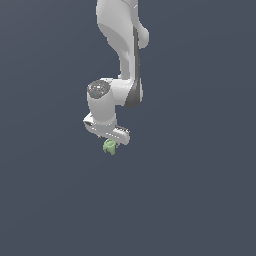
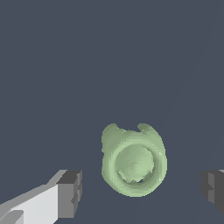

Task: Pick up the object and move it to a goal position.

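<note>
The object [image 1: 109, 147] is a small pale-green cup-like piece lying on the dark grey-blue surface. In the exterior view it sits just under my white gripper [image 1: 109, 141], partly hidden by the hand. In the wrist view the object [image 2: 133, 160] shows a round smooth rim around a hollow, with two small prongs. It lies between my two dark fingertips, one [image 2: 70, 194] on one side and the other [image 2: 213, 188] on the opposite side. My gripper [image 2: 141, 191] is open, with clear gaps between each fingertip and the object. It is narrower than the finger gap.
The white arm [image 1: 125, 50] comes down from the top of the exterior view. A plain dark grey-blue surface [image 1: 200, 200] fills the rest of both views. No other object shows.
</note>
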`<state>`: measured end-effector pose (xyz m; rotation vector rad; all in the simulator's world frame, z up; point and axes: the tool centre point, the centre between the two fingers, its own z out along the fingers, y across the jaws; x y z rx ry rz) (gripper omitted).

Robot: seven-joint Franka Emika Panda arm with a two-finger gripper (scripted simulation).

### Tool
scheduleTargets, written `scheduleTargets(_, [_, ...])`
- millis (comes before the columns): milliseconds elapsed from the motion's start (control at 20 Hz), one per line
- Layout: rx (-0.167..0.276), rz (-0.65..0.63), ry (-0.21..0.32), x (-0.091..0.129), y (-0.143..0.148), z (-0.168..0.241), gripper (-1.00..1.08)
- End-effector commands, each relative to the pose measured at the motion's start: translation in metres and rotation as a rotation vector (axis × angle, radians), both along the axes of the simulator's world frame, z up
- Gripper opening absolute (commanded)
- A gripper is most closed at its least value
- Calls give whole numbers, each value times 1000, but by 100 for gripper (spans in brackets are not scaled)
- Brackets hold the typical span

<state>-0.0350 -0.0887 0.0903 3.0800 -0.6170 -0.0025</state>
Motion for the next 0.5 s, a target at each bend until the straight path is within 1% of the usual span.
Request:
scheduleTargets(0, [0, 0, 0, 0, 0, -1, 100])
scheduleTargets(200, [0, -1, -1, 0, 0, -12, 100])
scheduleTargets(450, [0, -5, -1, -1, 0, -37, 100])
